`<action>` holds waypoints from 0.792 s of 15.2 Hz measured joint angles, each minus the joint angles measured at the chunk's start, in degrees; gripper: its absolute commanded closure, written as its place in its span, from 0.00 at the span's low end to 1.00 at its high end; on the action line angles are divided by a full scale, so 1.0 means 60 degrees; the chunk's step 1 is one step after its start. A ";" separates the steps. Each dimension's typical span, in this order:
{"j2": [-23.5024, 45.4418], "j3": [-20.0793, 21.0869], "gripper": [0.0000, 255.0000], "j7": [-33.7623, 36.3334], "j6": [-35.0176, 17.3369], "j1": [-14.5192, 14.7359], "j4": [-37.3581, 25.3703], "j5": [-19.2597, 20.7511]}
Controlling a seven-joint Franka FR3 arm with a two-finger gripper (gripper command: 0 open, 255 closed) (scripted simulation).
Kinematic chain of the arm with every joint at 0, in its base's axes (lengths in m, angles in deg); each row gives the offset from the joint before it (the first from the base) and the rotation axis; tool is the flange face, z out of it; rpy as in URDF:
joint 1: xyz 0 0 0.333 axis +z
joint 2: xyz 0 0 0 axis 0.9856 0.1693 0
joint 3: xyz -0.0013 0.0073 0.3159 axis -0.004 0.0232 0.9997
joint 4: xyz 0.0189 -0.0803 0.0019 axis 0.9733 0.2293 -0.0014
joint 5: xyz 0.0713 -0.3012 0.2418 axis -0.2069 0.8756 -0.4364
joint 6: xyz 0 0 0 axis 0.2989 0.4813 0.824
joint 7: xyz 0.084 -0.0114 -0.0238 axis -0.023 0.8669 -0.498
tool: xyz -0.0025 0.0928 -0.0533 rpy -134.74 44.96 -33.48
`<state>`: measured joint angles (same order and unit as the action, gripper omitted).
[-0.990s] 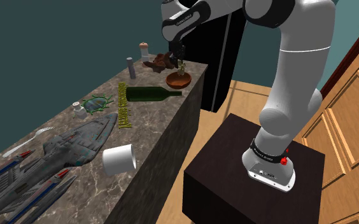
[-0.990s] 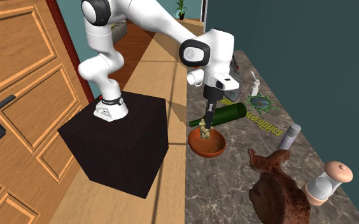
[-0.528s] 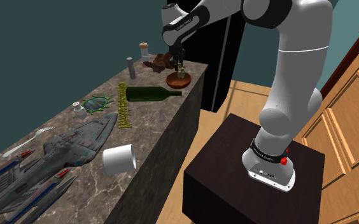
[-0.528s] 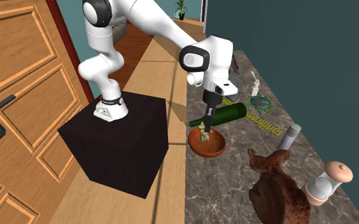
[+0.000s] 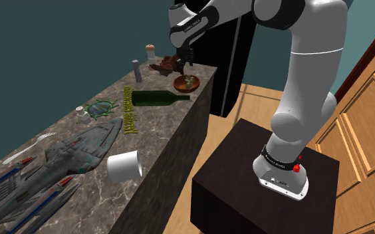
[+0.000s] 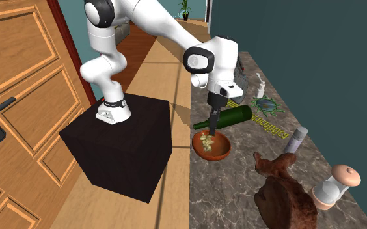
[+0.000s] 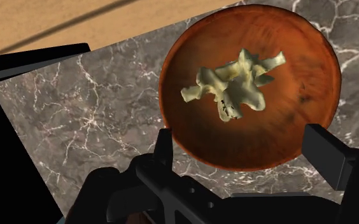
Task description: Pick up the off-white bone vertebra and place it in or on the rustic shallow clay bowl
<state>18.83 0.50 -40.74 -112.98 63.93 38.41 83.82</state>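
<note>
While the off-white, spiky bone vertebra (image 7: 235, 86) is lying near the middle of the reddish-brown shallow clay bowl (image 7: 299, 133), the all-black gripper (image 7: 242, 143) is being held just above it with its two fingers spread wide, one on either side of the bone and touching neither it nor the bowl. The placement is being judged as done, so the step in hand is being taken to be the withdrawal. This is being best served by a straight lift along the gripper's own axis. The fingers are being best held apart during that lift, since closing them low could catch one of the bone's projecting wings and drag it out. Sideways travel is being best put off until the gripper is well above the rim, because the bowl is sitting close to the edge of the dark marbled stone counter (image 7: 76, 121), where a nudge could push it off. Care is also being called for on the other side, where the dark green glass bottle (image 6: 231, 116) is lying just beside the bowl and the brown lumpy figure (image 6: 283, 195) is standing near it. A slow rise is being judged safer than a swing across either.
</note>
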 measured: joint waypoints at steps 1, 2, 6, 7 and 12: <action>0.0000 0.0000 0.00 0.0000 0.0000 0.0000 0.0000 0.0000; -0.0071 0.0018 0.00 -0.0006 0.0127 0.0019 -0.0053 -0.0023; -0.0453 0.0104 0.00 -0.0079 0.0853 0.0104 -0.0399 -0.0147; -0.0486 0.0111 0.00 -0.0091 0.0922 0.0110 -0.0431 -0.0159; -0.0508 0.0115 0.00 -0.0109 0.1008 0.0113 -0.0489 -0.0172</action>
